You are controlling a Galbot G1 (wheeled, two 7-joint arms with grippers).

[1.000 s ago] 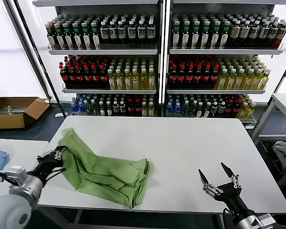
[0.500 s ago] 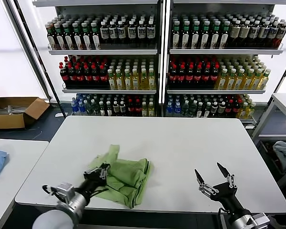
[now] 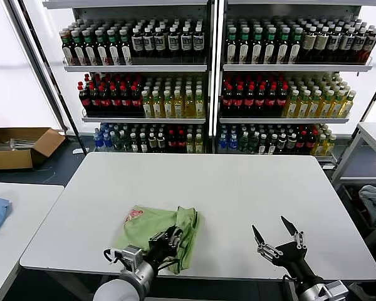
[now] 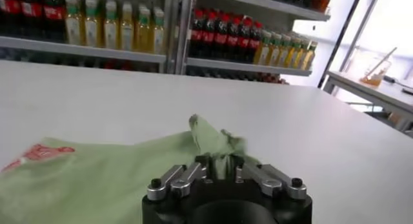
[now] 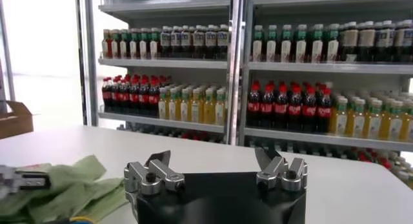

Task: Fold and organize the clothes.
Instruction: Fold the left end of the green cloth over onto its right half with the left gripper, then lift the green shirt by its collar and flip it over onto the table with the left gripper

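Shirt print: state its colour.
Red and white, on the light green shirt; print shows best in the left wrist view.

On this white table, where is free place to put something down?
The table is bare behind the green shirt up to its far edge, and between the shirt and the right gripper. The front left is crowded: the left gripper pinches the shirt there.

no readable text, labels or numbers

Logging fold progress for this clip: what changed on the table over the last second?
The left hand, shut on the light green cotton shirt, carried its left side across to the right, folding it over; the red print now faces up. The open right hand drifted slightly left; the white table stayed put.
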